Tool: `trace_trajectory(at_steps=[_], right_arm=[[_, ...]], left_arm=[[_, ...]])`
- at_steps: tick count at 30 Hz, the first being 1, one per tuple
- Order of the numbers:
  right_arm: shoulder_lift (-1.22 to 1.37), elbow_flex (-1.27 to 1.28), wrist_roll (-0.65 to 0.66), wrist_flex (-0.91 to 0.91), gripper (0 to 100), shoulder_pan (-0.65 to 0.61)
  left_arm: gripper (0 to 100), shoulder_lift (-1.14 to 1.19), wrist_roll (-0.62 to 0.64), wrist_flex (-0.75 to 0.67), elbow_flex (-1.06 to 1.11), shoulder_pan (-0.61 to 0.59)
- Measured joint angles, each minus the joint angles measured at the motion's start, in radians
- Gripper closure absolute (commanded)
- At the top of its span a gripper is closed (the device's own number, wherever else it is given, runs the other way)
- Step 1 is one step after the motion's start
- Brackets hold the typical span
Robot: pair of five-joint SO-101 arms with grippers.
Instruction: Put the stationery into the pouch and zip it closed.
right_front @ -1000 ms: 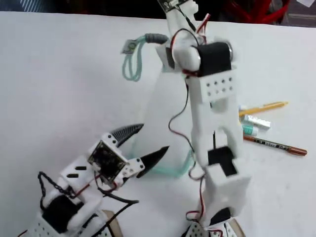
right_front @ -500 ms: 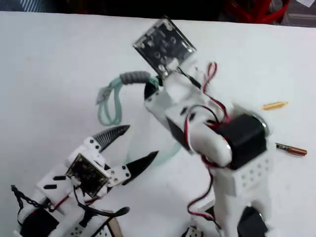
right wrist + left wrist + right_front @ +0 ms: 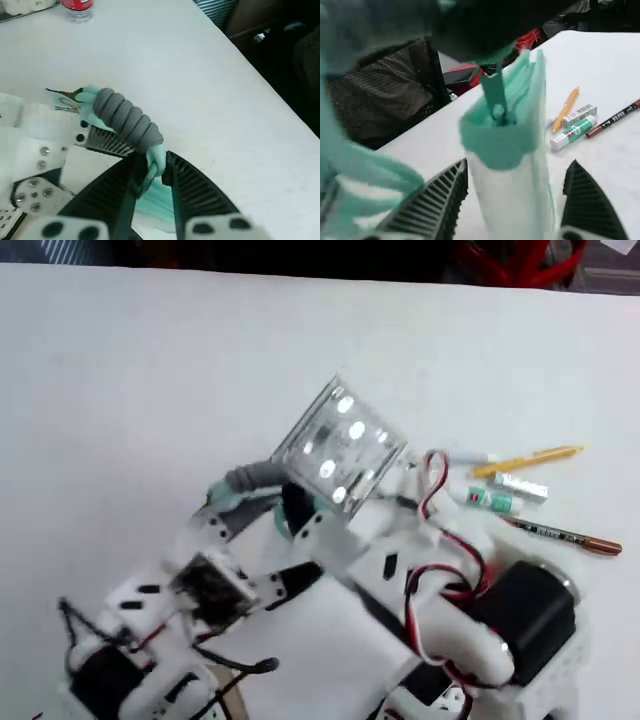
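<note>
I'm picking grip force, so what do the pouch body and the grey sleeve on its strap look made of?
The pouch: likely soft frosted plastic, translucent milky white with teal fabric-like edging. The grey sleeve: probably matte rubber or foam, ribbed in rings around the teal strap.

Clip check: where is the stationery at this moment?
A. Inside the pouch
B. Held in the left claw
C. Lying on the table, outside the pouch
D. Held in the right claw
C: the yellow pen, the green-and-white glue stick and the brown pen lie on the white table, apart from the teal-trimmed translucent pouch.
</note>
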Motion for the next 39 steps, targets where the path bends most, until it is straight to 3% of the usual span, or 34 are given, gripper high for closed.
trace_trajectory(at_steps=[4,11,19,27,39], right_arm=[[-0.003,0.003,0.000,0.000,98.1,-0.006],[-0.003,0.008,-0.002,-0.003,98.1,0.034],[-0.003,0.143,-0.098,-0.127,98.1,0.213],[-0.008,0.365,-0.109,-0.347,98.1,0.272],[-0.002,0.387,-0.110,-0.442,98.1,0.540]], left_arm=[[76,0.011,0.008,-0.035,0.023,0.037],[98,-0.003,0.028,-0.089,0.023,0.066],[98,0.005,0.028,-0.118,0.071,0.063],[98,-0.011,0.028,-0.121,0.100,0.061],[98,-0.011,0.028,-0.124,0.101,0.061]])
